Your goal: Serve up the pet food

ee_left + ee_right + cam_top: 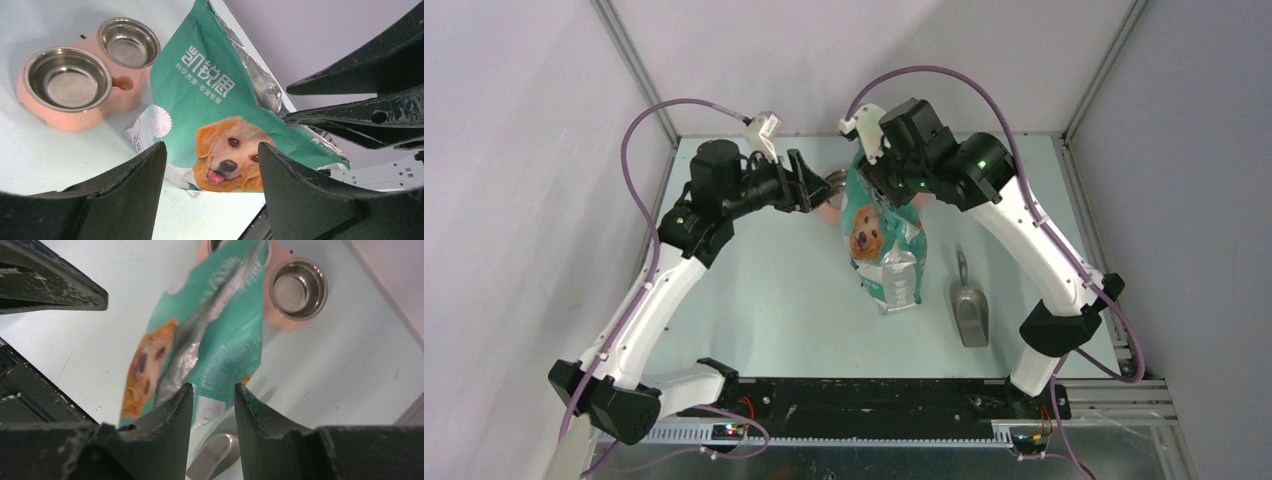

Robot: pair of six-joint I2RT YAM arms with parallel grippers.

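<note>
Pet food: none visible, presumably inside teal bag (884, 250) at tabletop (774, 300) centre; twin steel bowls (67, 82) by far edge empty, scoop (971, 315) unused; left hand (211, 147) wide open, empty; right hand (212, 386) half-open at bag, not yet gripping; serving not begun

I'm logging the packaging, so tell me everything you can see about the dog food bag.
The bag is teal-green foil, printed with a golden dog's face and white Chinese lettering, silver inside its torn-open top. It leans tilted, top toward the pink double bowl, base toward the near edge. The right gripper is at its top edge, not yet pinching it; the open left gripper hovers nearby without touching it.
</note>
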